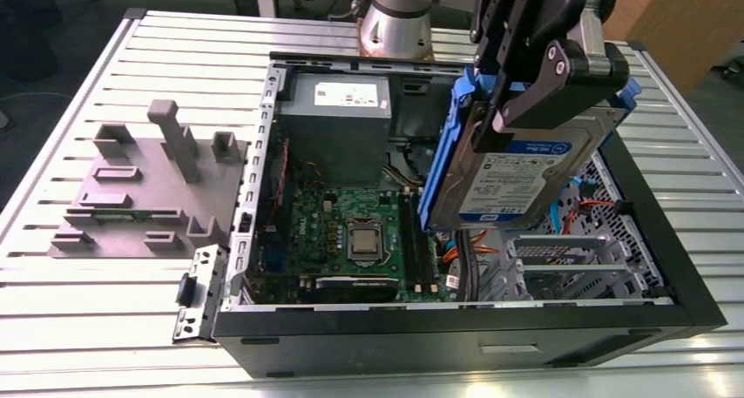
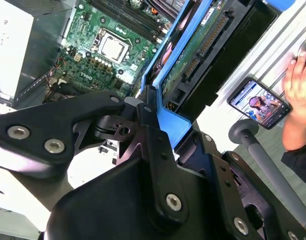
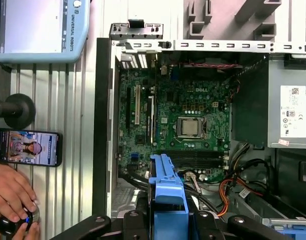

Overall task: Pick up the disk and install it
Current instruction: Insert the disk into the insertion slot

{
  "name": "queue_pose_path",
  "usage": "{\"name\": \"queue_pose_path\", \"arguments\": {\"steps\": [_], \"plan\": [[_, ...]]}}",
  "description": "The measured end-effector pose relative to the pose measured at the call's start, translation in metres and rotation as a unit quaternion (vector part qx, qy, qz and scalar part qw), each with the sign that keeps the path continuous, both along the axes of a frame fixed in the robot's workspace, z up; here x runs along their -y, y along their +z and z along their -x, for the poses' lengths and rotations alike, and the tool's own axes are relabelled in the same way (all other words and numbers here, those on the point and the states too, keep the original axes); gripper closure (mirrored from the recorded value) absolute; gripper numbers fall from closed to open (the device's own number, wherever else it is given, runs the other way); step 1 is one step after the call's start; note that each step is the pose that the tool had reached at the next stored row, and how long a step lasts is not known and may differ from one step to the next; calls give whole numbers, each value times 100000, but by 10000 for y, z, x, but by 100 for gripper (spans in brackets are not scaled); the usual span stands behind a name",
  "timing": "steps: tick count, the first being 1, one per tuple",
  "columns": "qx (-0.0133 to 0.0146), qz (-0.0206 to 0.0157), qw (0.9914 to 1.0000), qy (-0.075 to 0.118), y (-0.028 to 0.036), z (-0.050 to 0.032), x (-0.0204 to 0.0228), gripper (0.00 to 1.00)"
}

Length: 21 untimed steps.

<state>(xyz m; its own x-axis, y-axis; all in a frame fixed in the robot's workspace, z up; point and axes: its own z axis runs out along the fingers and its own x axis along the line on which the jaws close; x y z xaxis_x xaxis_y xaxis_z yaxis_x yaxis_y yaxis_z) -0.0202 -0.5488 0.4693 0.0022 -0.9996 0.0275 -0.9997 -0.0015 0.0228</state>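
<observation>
Gripper (image 1: 525, 97) tilted over open PC case (image 1: 465, 339) w/ jaws clamped on near-upright disk (image 1: 511, 182).

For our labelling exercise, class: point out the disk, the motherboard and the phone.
the disk (image 1: 520, 180): exterior view, on its white-and-blue label.
the motherboard (image 1: 316, 213): exterior view, on bare green board.
the phone (image 3: 27, 147): first wrist view, on its lit screen.

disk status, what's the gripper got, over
Gripper shut on the disk. Disk held tilted above the open computer case, not yet seated. Orange cables by the metal cage.
</observation>
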Motion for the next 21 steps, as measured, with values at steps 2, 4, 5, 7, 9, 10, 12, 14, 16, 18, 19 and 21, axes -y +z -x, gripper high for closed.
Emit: {"name": "queue_pose_path", "arguments": {"steps": [2, 4, 5, 7, 9, 10, 12, 14, 16, 18, 19, 21], "plan": [[-1, 3, 100000, 3, -5, -10, 17, 64], [0, -6, 100000, -2, -10, -29, 25, 64], [0, 2, 100000, 2, -11, -40, 27, 64], [-5, 17, 100000, 1, -13, -61, 29, 64], [-4, 7, 100000, 2, -16, -83, 32, 64], [-3, 9, 100000, 0, -17, -89, 33, 64], [-4, 10, 100000, 1, -18, -94, 34, 64], [-3, 7, 100000, 2, -21, -97, 35, 64], [-3, 5, 100000, 2, -21, -97, 35, 64], [-3, 6, 100000, 0, -21, -97, 35, 64], [-2, 3, 100000, 2, -22, -97, 35, 64], [2, -14, 100000, 2, -25, -97, 38, 64]]}}
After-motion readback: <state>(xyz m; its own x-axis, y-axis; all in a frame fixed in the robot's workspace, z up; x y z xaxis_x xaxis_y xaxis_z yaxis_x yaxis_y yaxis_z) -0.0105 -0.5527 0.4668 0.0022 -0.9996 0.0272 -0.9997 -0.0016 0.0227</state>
